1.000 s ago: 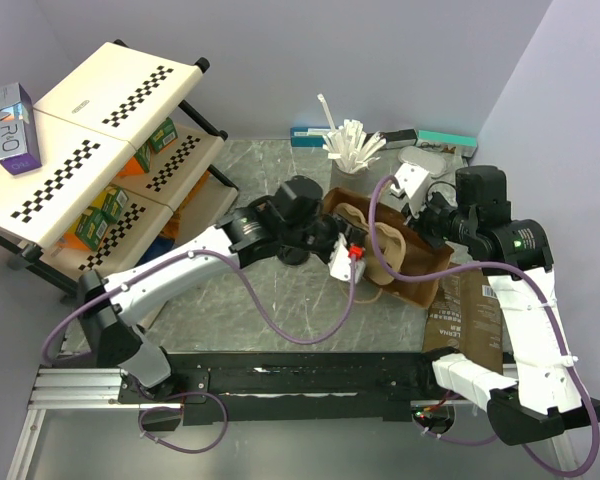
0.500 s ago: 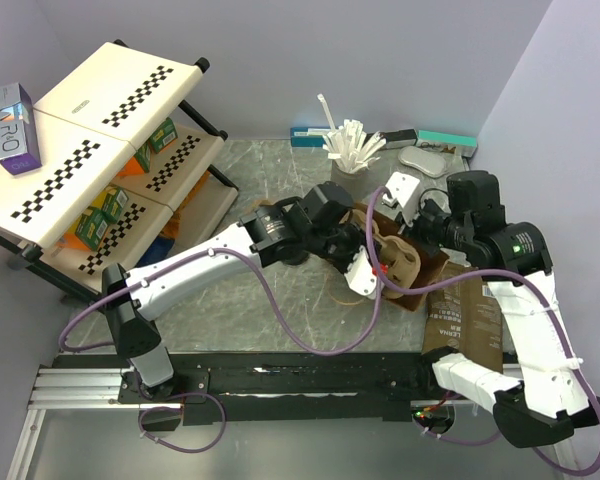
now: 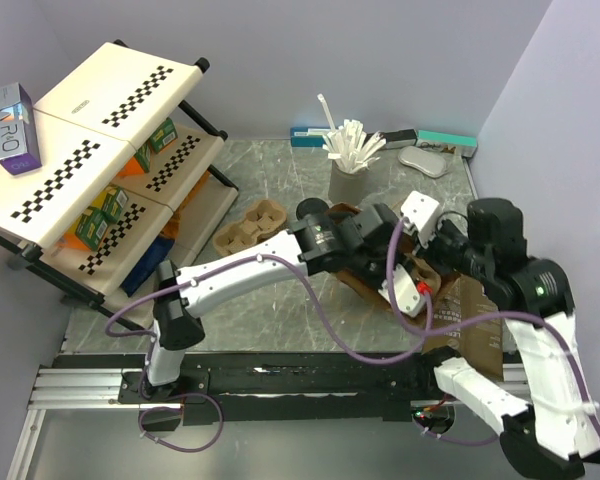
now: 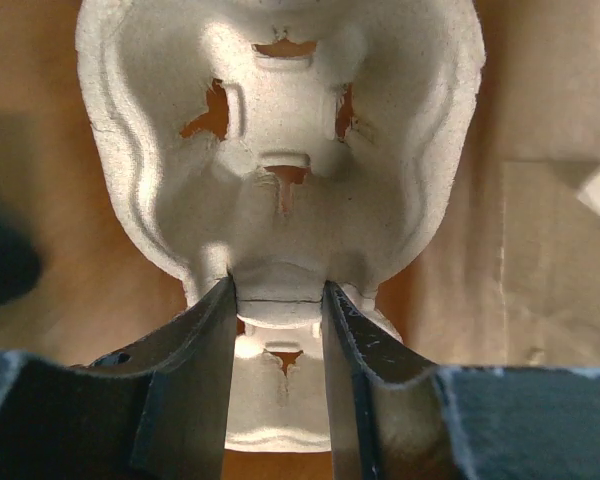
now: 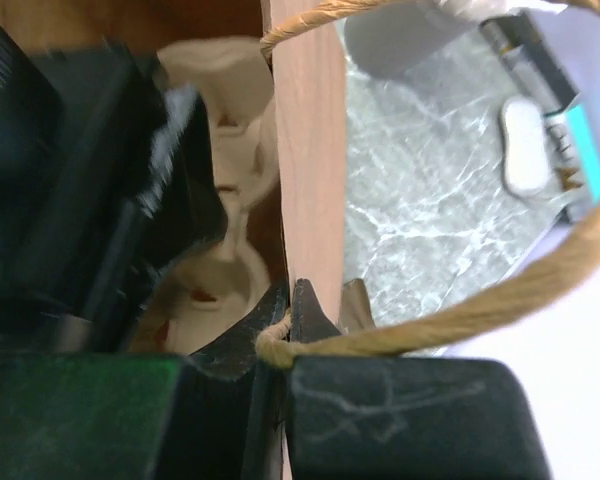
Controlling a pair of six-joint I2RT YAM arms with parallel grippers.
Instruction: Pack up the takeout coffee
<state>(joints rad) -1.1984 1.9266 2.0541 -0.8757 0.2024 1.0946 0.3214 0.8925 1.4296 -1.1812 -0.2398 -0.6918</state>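
The white paper cup shows in no view, but a black lid shows on the table beside the bag. My left gripper (image 3: pixel 408 287) is deep inside an open brown paper bag (image 3: pixel 365 285). It is shut on the middle ridge of a pulp cup carrier (image 4: pixel 280 150), with the jaws (image 4: pixel 277 300) pinching that ridge from both sides. My right gripper (image 3: pixel 432 238) is shut on the bag's upright wall (image 5: pixel 305 180) near its twine handle (image 5: pixel 460 315), gripping at the rim (image 5: pixel 292 300). The carrier also shows inside the bag in the right wrist view (image 5: pixel 230 200).
A second pulp carrier (image 3: pixel 250 225) lies on the table left of the bag. A grey cup of white sticks (image 3: pixel 350 160) stands behind it. A flat printed brown bag (image 3: pixel 470 325) lies at the right. A checkered shelf rack (image 3: pixel 100 150) fills the left, with boxes (image 3: pixel 445 140) along the back wall.
My left arm has swung right and down, carrying the carrier into the bag. My right gripper has shifted toward the front while holding the bag wall. The second carrier on the table is now uncovered.
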